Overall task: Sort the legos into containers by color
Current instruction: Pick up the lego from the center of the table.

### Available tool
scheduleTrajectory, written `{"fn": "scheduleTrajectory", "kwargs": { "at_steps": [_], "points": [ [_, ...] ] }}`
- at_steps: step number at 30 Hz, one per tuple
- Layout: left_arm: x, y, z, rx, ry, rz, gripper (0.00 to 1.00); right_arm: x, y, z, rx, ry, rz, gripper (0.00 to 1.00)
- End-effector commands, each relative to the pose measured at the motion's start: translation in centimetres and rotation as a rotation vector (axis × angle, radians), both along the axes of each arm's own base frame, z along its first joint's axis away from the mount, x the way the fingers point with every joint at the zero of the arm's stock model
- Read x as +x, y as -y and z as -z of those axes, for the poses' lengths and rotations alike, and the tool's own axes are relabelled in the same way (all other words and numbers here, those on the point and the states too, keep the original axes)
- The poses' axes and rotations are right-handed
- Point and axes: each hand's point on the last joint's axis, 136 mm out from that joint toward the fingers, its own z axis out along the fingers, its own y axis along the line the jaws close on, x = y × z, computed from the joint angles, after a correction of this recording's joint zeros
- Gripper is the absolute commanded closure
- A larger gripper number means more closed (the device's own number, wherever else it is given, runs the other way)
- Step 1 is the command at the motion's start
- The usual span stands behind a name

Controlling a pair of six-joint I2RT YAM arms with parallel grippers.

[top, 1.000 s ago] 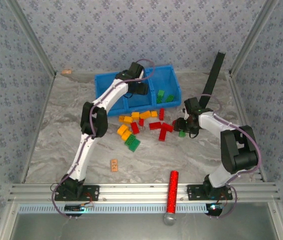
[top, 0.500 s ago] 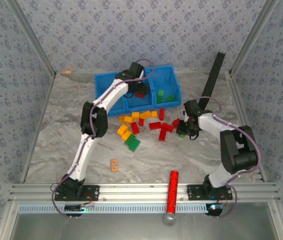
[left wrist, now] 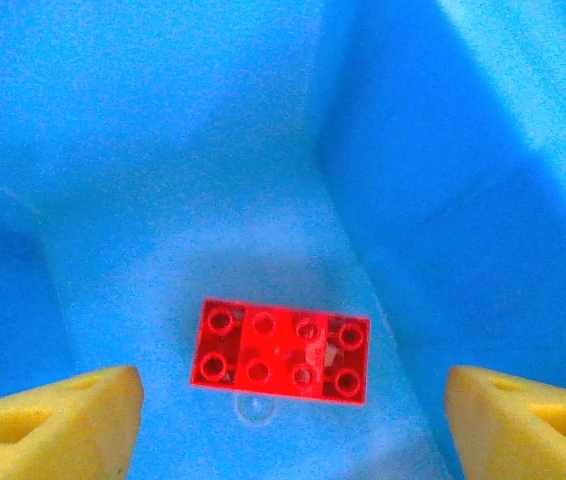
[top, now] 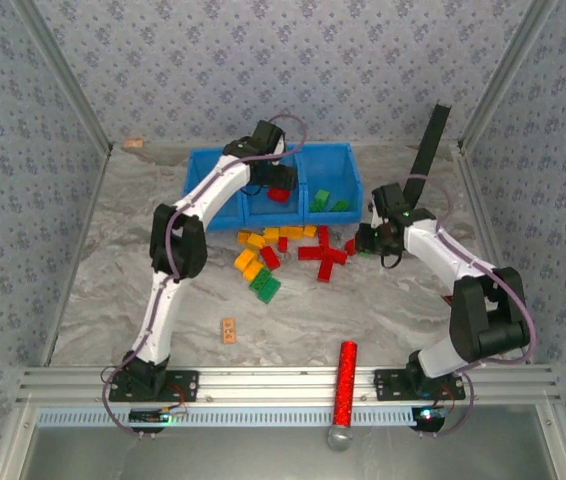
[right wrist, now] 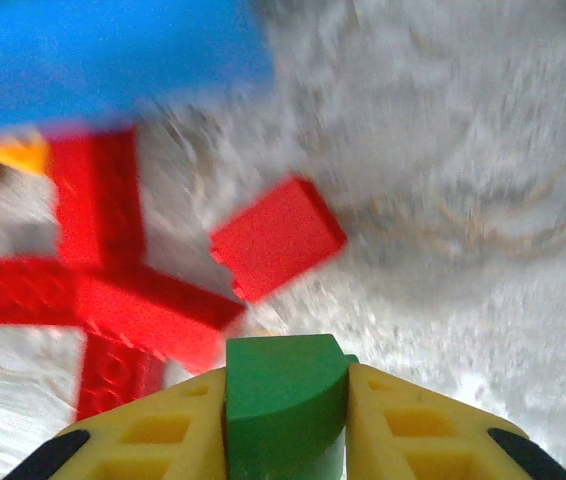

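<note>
L gripper [left wrist: 293,410] hangs open over a red lego [left wrist: 281,350] lying in the mid bin of the blue containers [top: 198,175]. R gripper [right wrist: 286,440] is clenched on a green lego [right wrist: 285,385], near loose red legos [right wrist: 113,290] on the table [right wrist: 443,150]. Next, likely: carry it to the R bin w/ the other greens [top: 325,197].

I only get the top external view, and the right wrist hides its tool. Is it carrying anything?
Observer: Yes. In the right wrist view the right tool is shut on a green lego.
Operator: And the other one?
Observer: In the left wrist view the left tool stands open. A red lego lies flat, studs up, on the floor of the blue bin below it, untouched.
</note>
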Motion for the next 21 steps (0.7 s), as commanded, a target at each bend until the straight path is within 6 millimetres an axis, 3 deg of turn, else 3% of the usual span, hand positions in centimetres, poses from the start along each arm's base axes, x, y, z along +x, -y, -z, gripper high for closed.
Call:
{"fn": "scheduleTrajectory", "kwargs": {
  "at_steps": [1, 5, 9, 17, 21],
  "points": [
    [-1.4, 1.1, -12.0, -0.126, 0.224, 0.081, 0.17, 2.2, -0.5, -3.4, -0.024, 0.07, -0.03, 0.71],
    [-2.5, 0.4, -11.3, -0.103, 0.208, 0.074, 0.17, 5.0, -2.3, -6.4, -0.023, 0.135, -0.074, 0.71],
    [-2.7, 0.3, -8.5, -0.098, 0.168, 0.058, 0.18, 5.8, -4.2, -7.0, -0.023, 0.149, -0.114, 0.71],
    [-1.8, -0.2, -3.7, -0.066, 0.11, 0.023, 0.2, 4.0, -4.9, -5.8, -0.028, 0.11, -0.125, 0.72],
    [-1.0, 0.1, -1.6, -0.06, 0.081, 0.011, 0.22, 3.4, -5.2, -6.1, -0.008, 0.112, -0.128, 0.72]
  ]
}}
